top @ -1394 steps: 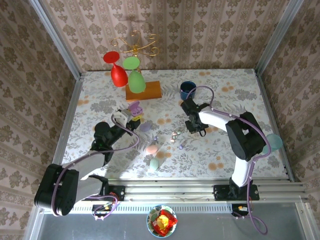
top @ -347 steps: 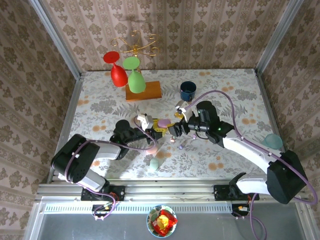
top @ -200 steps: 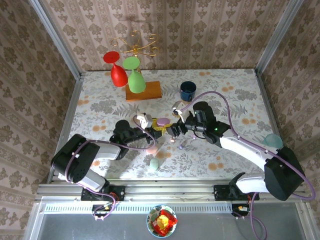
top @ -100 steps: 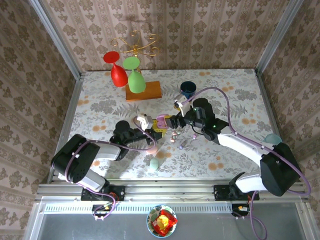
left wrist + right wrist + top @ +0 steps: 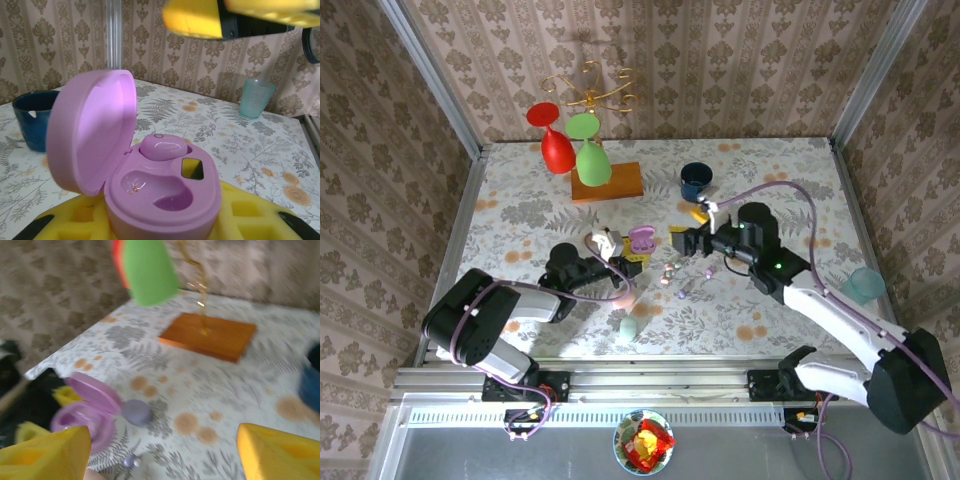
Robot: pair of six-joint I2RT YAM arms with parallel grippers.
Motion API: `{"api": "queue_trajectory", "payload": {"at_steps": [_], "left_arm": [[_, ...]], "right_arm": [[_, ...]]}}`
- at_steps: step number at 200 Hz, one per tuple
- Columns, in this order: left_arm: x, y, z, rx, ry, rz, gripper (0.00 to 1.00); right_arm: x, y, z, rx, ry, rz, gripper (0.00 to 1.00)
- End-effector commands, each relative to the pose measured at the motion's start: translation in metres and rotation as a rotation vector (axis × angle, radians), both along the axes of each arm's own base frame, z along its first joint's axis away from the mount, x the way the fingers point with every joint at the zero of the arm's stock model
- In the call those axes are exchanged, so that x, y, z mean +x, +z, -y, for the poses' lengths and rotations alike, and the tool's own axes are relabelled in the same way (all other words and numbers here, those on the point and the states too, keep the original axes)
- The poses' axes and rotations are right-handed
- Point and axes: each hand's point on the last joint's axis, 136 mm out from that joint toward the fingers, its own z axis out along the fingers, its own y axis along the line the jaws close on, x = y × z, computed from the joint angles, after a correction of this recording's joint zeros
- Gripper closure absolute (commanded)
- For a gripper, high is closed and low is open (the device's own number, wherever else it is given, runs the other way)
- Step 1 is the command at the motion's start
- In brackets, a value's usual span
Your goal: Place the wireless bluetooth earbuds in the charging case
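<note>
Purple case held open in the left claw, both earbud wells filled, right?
Not both. The left wrist view shows the purple case held open in the left claw, but only the far well holds an earbud. The near well is empty.

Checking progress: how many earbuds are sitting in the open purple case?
1: a purple earbud sits at the far side of the purple case; the near socket is empty. Both sockets show, so none is hidden.
</note>
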Motion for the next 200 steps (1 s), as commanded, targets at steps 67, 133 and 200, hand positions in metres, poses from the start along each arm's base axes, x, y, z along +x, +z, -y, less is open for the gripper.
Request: {"api": "queue_trajectory", "payload": {"at_steps": [67,133,200], "left_arm": [[-0.003,0.015,0.000,-0.024,-0.031,0.073,0.71],[-0.007,0.015,0.003,-0.027,-0.051,0.065,0.71],[-0.007,0.016,0.004,-0.027,-0.059,0.069,0.71]], "right_arm": [[-0.007,-0.155,0.061,0.176,-0.166,-0.797,0.48],[-0.003,-0.197,0.056,0.178,-0.163,-0.972,0.56],[-0.023,-0.216,0.050,0.136,-0.136,-1.059,0.60]]}}
